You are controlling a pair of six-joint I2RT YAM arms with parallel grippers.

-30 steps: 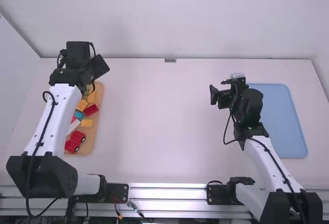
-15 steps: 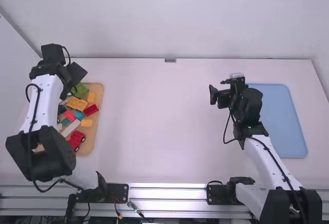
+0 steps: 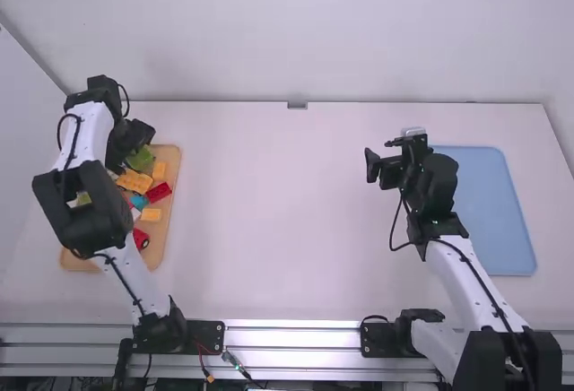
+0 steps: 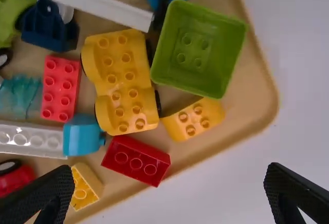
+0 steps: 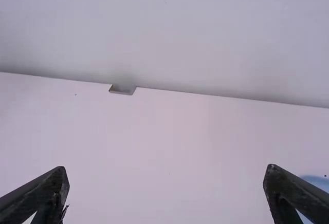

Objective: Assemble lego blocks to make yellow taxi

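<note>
My left gripper (image 3: 119, 155) hangs over the upper left part of the wooden tray (image 3: 168, 230). In the left wrist view that gripper (image 4: 168, 193) stands open above the tray's edge, with nothing between its fingers. A yellow car-shaped piece with studs (image 4: 121, 80) lies among the blocks, beside a yellow curved block (image 4: 194, 118) and a red block (image 4: 136, 161). Another yellow block (image 4: 85, 187) rests close to the tray's edge. At the right of the table, my right gripper (image 3: 373, 166) is held above the surface; its wrist view shows the gripper (image 5: 166, 193) open and holding nothing.
The tray also holds a green bin-like block (image 4: 199, 48), a red studded brick (image 4: 60, 88), a white long beam (image 4: 90, 2) and a blue piece (image 4: 82, 135). A flat blue tray (image 3: 493, 212) lies at the right, partly behind the right arm.
My left arm has swung left and its elbow has moved out away from its base, uncovering blocks at the tray's upper part. The right arm has stayed still.
</note>
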